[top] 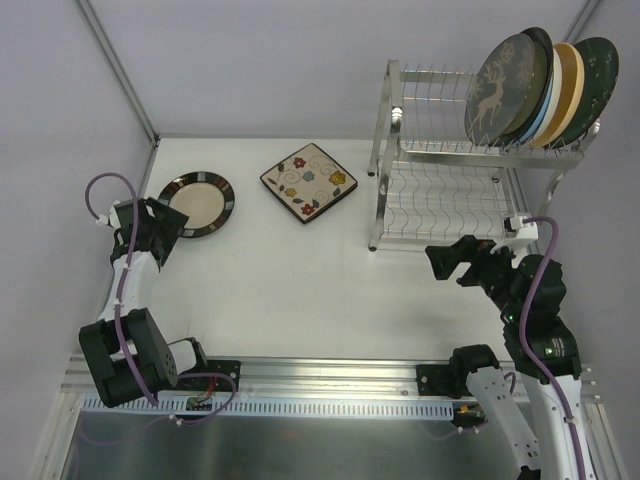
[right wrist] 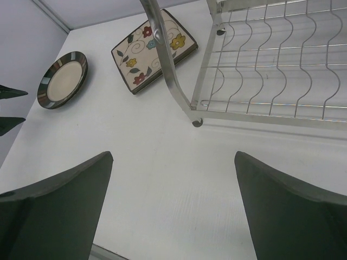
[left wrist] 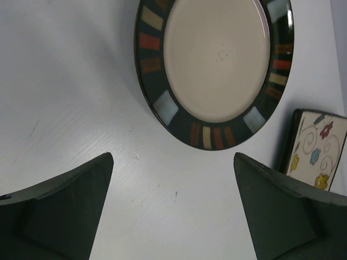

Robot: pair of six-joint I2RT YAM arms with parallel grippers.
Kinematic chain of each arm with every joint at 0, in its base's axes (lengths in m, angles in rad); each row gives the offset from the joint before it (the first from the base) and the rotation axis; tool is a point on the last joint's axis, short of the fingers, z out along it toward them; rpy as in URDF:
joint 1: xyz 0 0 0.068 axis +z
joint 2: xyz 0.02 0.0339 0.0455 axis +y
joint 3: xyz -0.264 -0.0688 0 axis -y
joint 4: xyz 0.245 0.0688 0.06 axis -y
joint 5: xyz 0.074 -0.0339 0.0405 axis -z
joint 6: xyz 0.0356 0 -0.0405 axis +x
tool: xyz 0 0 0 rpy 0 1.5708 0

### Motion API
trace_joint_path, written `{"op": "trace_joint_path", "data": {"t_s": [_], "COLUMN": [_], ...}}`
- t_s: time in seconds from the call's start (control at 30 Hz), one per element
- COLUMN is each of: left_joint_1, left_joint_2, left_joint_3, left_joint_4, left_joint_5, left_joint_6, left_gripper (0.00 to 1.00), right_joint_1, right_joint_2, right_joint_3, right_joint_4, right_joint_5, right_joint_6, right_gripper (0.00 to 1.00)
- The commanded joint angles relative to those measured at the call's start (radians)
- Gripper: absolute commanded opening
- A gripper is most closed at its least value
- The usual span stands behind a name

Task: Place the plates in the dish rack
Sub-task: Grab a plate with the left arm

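Top external: several plates [top: 540, 90] stand in the upper shelf of the dish rack [top: 430, 190]. A dark-rimmed round plate [top: 197, 203] and a square floral plate [top: 309, 181] lie flat on the white worktop [top: 300, 290]. My left pincer [top: 168, 226] and right pincer [top: 447, 262] gape, empty. Pale walls [top: 250, 60] enclose us.

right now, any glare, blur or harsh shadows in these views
Top external: even light, sharp, soft shadow under the dish rack. Left wrist: round plate sharp, sheen on its rim, left fingers dark and soft. Right wrist: rack post gleams, right fingers blurred.
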Motion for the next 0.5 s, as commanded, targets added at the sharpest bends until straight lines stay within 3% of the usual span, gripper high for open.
{"op": "trace_joint_path", "data": {"t_s": [0.0, 0.47], "left_joint_1": [0.043, 0.066], "left_joint_2": [0.044, 0.319], "left_joint_3": [-0.020, 0.078], "left_joint_4": [0.114, 0.157], "left_joint_5": [-0.011, -0.009], "left_joint_6": [-0.084, -0.093], "left_gripper": [0.94, 0.81], "right_joint_1": [0.011, 0.021], "right_joint_2": [-0.003, 0.038], "right_joint_3": [-0.011, 0.002], "right_joint_4": [0.031, 0.005], "right_joint_5": [-0.040, -0.037], "right_joint_6": [0.016, -0.013], "right_gripper": [1.00, 1.00]}}
